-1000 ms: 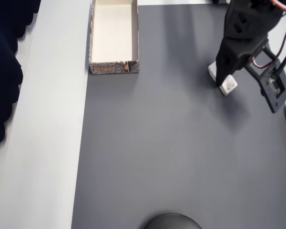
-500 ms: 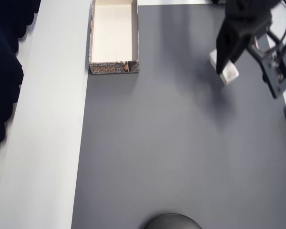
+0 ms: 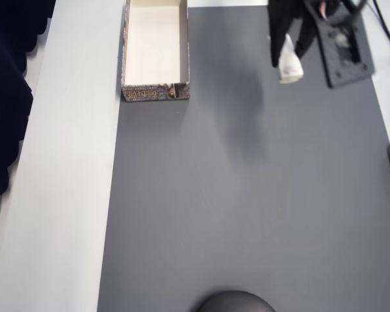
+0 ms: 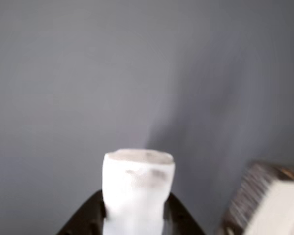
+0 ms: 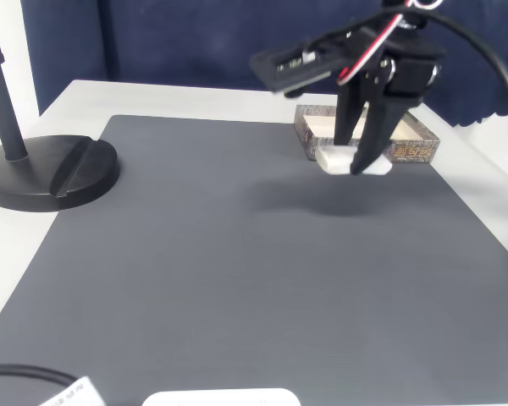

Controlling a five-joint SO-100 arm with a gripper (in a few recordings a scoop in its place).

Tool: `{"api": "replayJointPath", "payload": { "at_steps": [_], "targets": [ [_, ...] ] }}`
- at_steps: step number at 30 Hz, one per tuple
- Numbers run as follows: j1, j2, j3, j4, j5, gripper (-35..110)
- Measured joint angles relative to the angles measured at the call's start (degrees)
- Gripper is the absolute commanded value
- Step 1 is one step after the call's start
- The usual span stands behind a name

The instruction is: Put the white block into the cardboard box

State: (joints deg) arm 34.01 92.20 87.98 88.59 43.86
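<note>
While raised above the grey mat [image 5: 237, 254], the black claw [image 5: 356, 161] gripped the white block [image 5: 349, 161]; the cardboard box [image 5: 411, 139] sat just behind it.

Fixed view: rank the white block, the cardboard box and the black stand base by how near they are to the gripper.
1. White block: held between the fingers of the gripper.
2. Cardboard box: just behind it, at the mat's far right.
3. Black stand base: far left, across the mat.

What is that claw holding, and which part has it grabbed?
The gripper holds the white block across its middle, one finger on each long side, with both ends sticking out, lifted above the grey mat.
</note>
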Motion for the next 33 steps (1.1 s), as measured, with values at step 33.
{"api": "replayJointPath", "payload": {
  "at_steps": [33],
  "targets": [
    [34.28,-35.60,-45.53,7.91,28.39,-2]
  ]
}}
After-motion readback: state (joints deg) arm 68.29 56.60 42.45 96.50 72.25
